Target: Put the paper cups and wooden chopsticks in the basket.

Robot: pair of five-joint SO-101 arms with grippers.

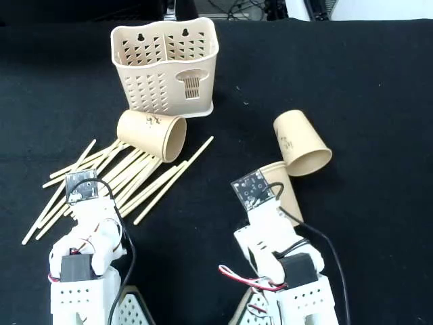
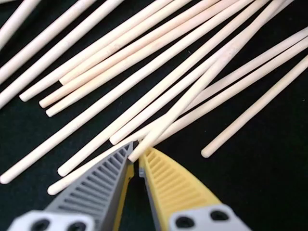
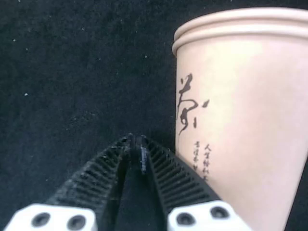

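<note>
Right tool (image 3: 136, 140) beside toppled paper cup (image 3: 240, 120)

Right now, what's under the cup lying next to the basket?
The cup rests on its side across the top ends of several chopsticks. Their tips vanish beneath it, so how far they reach, or anything else down there, is hidden.

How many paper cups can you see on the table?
3. One tan paper cup lies on the wooden chopsticks before the beige plastic basket, one lies further right, and one lies partly hidden beside the right arm's pincer.
</note>
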